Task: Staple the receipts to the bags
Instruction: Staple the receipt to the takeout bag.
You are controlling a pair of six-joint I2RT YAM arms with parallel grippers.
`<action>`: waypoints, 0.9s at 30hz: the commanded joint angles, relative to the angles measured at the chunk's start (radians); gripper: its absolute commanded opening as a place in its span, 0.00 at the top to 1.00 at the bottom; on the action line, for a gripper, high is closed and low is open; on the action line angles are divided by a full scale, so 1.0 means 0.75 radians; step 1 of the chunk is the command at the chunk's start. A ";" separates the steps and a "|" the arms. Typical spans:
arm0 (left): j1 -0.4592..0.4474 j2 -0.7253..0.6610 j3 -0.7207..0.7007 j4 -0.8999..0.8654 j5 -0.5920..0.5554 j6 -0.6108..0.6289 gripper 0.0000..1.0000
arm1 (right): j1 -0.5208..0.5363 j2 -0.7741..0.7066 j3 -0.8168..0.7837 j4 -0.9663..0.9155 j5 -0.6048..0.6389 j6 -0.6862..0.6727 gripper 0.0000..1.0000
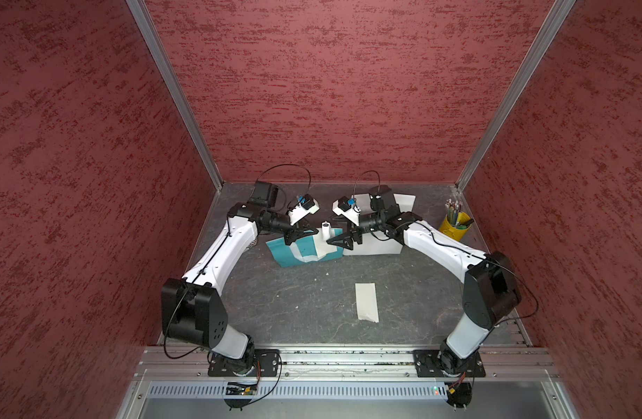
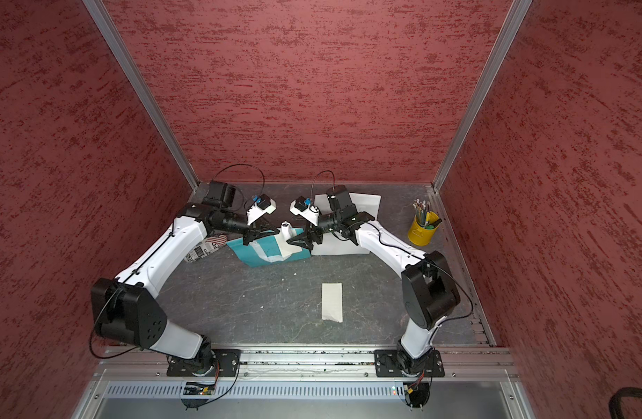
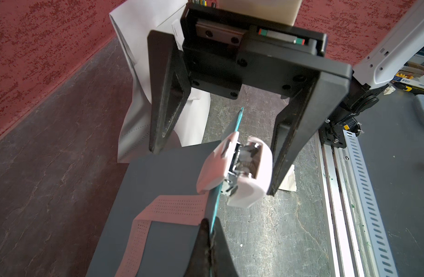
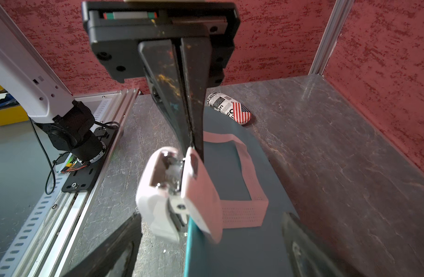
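Grey stone tabletop, red walls. Left gripper (image 4: 193,141) clamped on teal bag (image 1: 279,254) edge, frame centre, propping it up for stapler (image 3: 239,172) perched there. Right gripper (image 3: 214,167) spread wide around stapler, likely to squeeze. One receipt (image 1: 325,248) seemingly at stapler; spare receipt (image 1: 367,302) lower centre.

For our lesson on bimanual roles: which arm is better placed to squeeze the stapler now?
Right. The open right gripper straddles the white stapler; the left gripper is shut on the teal bag's edge.
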 commanded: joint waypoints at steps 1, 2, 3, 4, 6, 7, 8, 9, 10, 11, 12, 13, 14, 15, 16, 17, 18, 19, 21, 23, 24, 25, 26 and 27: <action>-0.004 0.011 0.029 0.006 0.018 0.007 1.00 | 0.012 -0.033 -0.023 0.149 -0.001 0.082 0.07; -0.003 0.013 0.029 0.006 0.018 0.007 1.00 | 0.014 -0.037 -0.029 0.165 -0.003 0.082 0.07; -0.005 0.014 0.029 0.007 0.018 0.006 1.00 | 0.016 -0.039 -0.034 0.185 0.000 0.093 0.07; -0.005 0.015 0.029 0.010 0.017 0.004 1.00 | 0.018 -0.039 -0.037 0.197 0.005 0.103 0.08; -0.006 0.016 0.029 0.014 0.015 -0.001 1.00 | 0.024 -0.037 -0.037 0.197 0.021 0.105 0.09; -0.005 0.015 0.029 0.015 0.015 -0.003 1.00 | 0.026 -0.035 -0.041 0.191 0.025 0.102 0.10; -0.005 0.016 0.031 0.014 0.018 -0.005 1.00 | 0.030 -0.032 -0.041 0.185 0.025 0.097 0.11; -0.005 0.018 0.031 0.015 0.018 -0.006 1.00 | 0.034 -0.029 -0.046 0.184 0.025 0.097 0.13; -0.005 0.019 0.032 0.016 0.018 -0.007 1.00 | 0.037 -0.029 -0.049 0.186 0.020 0.096 0.14; -0.005 0.020 0.034 0.015 0.018 -0.009 1.00 | 0.039 -0.028 -0.054 0.189 0.017 0.098 0.15; -0.005 0.022 0.035 0.016 0.018 -0.009 1.00 | 0.041 -0.028 -0.057 0.192 0.017 0.103 0.16; -0.005 0.021 0.036 0.015 0.018 -0.008 1.00 | 0.044 -0.027 -0.058 0.192 0.016 0.104 0.18; -0.005 0.023 0.036 0.015 0.019 -0.009 1.00 | 0.043 -0.027 -0.059 0.187 0.016 0.100 0.20; -0.005 0.023 0.037 0.016 0.019 -0.009 1.00 | 0.042 -0.026 -0.055 0.174 0.014 0.090 0.23; -0.005 0.023 0.035 0.017 0.018 -0.009 1.00 | 0.043 -0.022 -0.051 0.160 0.013 0.078 0.27; -0.005 0.023 0.037 0.017 0.018 -0.008 1.00 | 0.043 -0.018 -0.048 0.147 0.013 0.070 0.31; -0.005 0.024 0.038 0.018 0.020 -0.008 1.00 | 0.043 -0.017 -0.044 0.138 0.012 0.064 0.33; -0.005 0.025 0.038 0.017 0.023 -0.009 1.00 | 0.042 -0.018 -0.046 0.138 0.013 0.064 0.36; -0.005 0.028 0.038 0.016 0.027 -0.011 1.00 | 0.043 -0.016 -0.048 0.147 0.004 0.068 0.49; -0.005 0.028 0.036 0.015 0.026 -0.012 1.00 | 0.043 -0.009 -0.047 0.151 -0.005 0.072 0.63; -0.005 0.028 0.035 0.014 0.027 -0.012 1.00 | 0.042 -0.004 -0.044 0.148 -0.007 0.069 0.72; -0.005 0.029 0.034 0.015 0.027 -0.013 1.00 | 0.043 -0.001 -0.043 0.144 -0.007 0.065 0.79; -0.005 0.028 0.034 0.015 0.026 -0.012 1.00 | 0.042 0.004 -0.039 0.133 -0.013 0.055 0.90; -0.005 0.025 0.036 0.016 0.026 -0.012 1.00 | 0.043 0.006 -0.036 0.122 -0.019 0.044 0.98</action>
